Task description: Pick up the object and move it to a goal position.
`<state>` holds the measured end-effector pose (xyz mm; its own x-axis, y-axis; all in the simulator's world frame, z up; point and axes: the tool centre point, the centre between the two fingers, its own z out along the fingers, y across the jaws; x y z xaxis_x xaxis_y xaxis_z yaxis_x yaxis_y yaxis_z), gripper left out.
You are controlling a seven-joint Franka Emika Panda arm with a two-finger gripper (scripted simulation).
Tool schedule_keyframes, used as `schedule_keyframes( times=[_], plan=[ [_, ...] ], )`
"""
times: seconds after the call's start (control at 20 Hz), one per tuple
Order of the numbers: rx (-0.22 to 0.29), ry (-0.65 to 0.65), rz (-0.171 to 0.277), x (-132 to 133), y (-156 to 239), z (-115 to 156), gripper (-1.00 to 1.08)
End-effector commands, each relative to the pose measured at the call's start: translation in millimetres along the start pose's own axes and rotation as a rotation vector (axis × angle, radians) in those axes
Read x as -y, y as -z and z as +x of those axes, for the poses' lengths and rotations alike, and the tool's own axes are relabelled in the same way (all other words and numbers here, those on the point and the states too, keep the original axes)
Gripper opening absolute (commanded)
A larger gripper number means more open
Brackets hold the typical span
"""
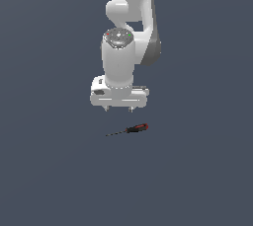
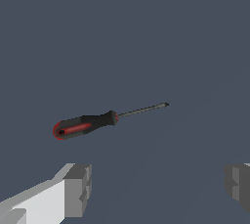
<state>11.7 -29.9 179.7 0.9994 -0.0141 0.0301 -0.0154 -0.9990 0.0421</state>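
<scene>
On the flat, matte grey-blue floor (image 1: 49, 170), a tiny screwdriver with a glossy red-and-black handle and thin dark metal shaft (image 1: 129, 130) is seen lying flat, shaft towards the exterior view's left, handle to the right. Just above and behind it, the smooth white gripper with blocky grey finger pads (image 1: 119, 109) is hung with jaws spread wide, nothing held. The upper arm is cut off by the frame.

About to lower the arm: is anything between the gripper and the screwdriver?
Nothing. In both views only bare grey surface separates the open gripper from the screwdriver; its fingers hold nothing.
</scene>
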Motion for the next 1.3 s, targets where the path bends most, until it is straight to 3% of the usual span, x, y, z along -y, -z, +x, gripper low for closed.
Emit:
schedule_keyframes(
  times=[0.0, 0.75, 1.25],
  plan=[
    [0.000, 0.000, 0.000, 0, 0, 0, 1.00],
    [0.004, -0.003, 0.019, 0, 0, -2, 1.00],
    [0.009, -0.115, 0.025, 4, -10, 0, 1.00]
  ],
)
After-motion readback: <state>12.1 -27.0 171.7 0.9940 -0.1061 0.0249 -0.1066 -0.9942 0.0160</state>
